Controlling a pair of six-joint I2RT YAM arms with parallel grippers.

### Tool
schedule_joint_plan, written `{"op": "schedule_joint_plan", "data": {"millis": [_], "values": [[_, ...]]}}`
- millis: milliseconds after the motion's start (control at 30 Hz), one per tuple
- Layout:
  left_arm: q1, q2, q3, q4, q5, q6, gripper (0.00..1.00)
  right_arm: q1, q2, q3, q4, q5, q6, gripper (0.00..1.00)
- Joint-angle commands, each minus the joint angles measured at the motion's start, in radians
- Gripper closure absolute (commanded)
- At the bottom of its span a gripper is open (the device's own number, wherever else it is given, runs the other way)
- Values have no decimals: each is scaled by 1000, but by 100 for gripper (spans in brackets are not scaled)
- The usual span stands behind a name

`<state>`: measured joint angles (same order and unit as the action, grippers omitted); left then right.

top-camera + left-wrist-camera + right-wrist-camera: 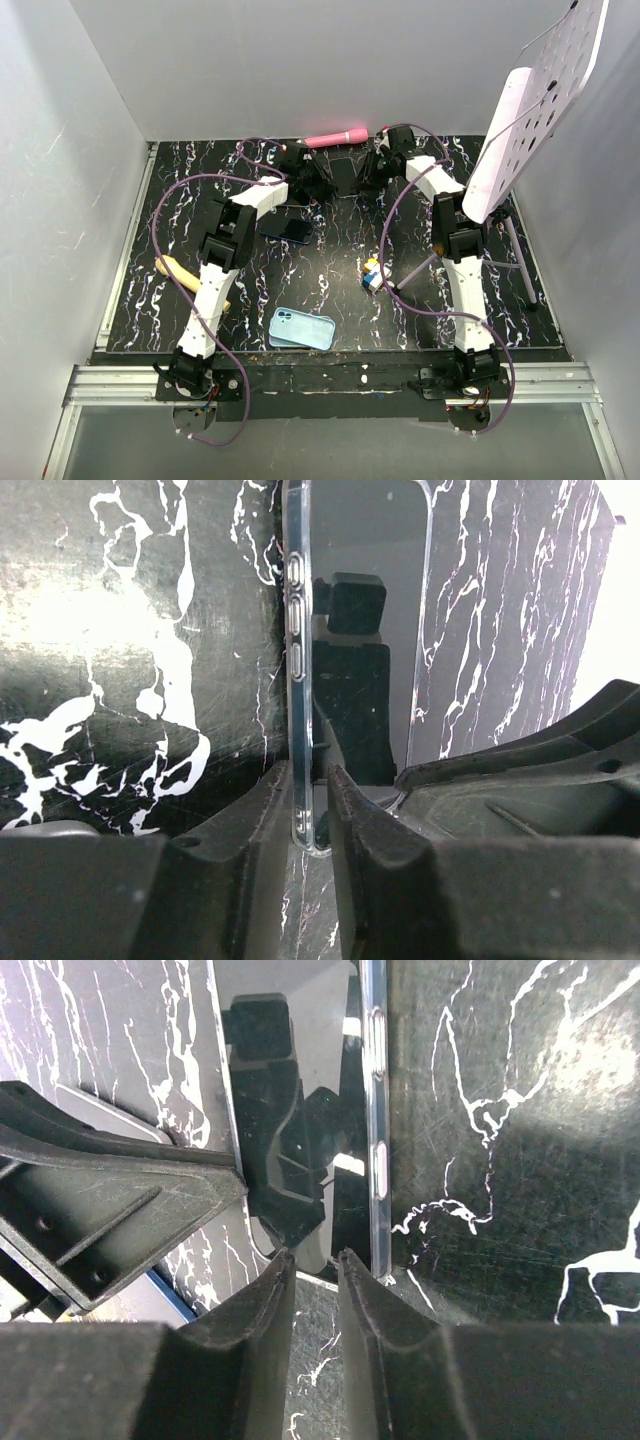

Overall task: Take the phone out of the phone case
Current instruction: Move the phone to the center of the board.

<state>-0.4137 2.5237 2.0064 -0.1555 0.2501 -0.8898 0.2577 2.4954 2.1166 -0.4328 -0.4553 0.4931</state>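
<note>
A dark phone [343, 175] in a clear case lies flat at the far middle of the table. In the left wrist view my left gripper [310, 805] is shut on the clear case's side wall [297, 630], one finger outside it and one over the phone's screen [365, 540]. My right gripper [315, 1265] has its fingers almost together with nothing between them, its tips at the phone's [300, 1060] near end, beside the case's other side wall [376, 1110]. In the top view the left gripper [318, 180] and right gripper [370, 168] flank the phone.
A second dark phone [285, 228] lies just in front of the left arm. A light blue case [302, 328] sits near the front edge. A pink object [337, 138] lies by the back wall, a small toy [372, 275] mid-table, a yellow object [185, 280] left, a white perforated board [530, 110] right.
</note>
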Motion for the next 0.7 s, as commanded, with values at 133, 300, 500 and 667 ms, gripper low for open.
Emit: {"op": "schedule_joint_plan", "data": {"millis": [133,300,500,667], "values": [[-16,-95,-179,-29,64,17,82,17,-111,-138,25,-34,-7,75],[-17,-135,-205,-49,49,46,79,15,-196,-216,14,92,-37,69],[0,-118,-159,-99,46,55,53,-14,-161,-136,-75,162,-39,59],[4,-82,-126,-55,43,57,41,-40,-61,-12,-99,86,-25,47]]}}
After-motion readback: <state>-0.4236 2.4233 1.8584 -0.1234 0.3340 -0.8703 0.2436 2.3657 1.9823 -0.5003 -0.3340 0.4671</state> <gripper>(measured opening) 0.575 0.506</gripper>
